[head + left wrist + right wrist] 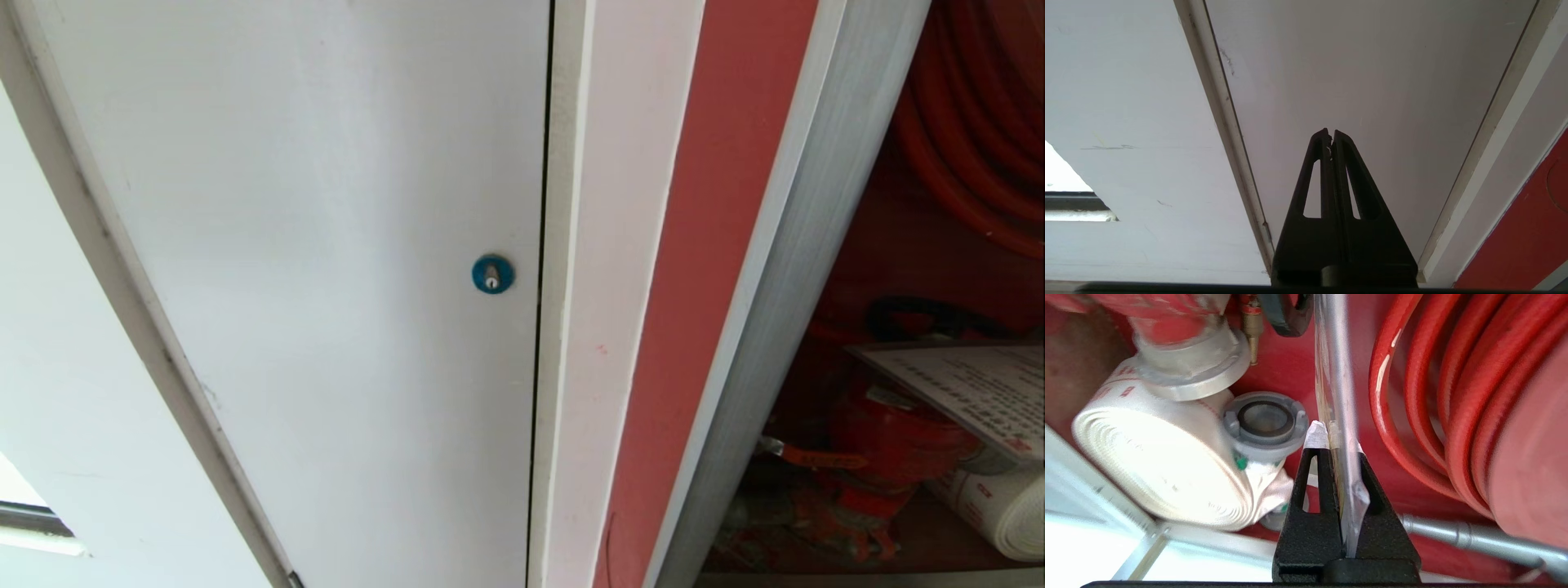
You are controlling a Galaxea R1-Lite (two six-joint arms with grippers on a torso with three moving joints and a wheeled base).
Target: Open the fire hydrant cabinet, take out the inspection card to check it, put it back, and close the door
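Fire hydrant cabinet first: you have it open at the right of the head view, its silver frame running up beside a red strip, the dark red interior showing behind. Left of it you see the plain white panel with its round blue lock; that panel fills most of the head view and neither arm appears there.

Inside the cabinet, from your right gripper, the coiled red hose reel lies to one side of the claw, well clear of the fingertips. To the other side sits the white rolled hose, with its grey metal coupling just beside the claw's tip and the red valve beyond the roll.

Your right claw is pinching the inspection card: the thin sheet runs edge-on straight out between the pressed fingers and past their tips into the cabinet. In the head view you catch the same card at the right edge, printed face up, above the valve and the hose roll.

Your left gripper is pressed together on nothing, pointing at the white panel, apart from it.
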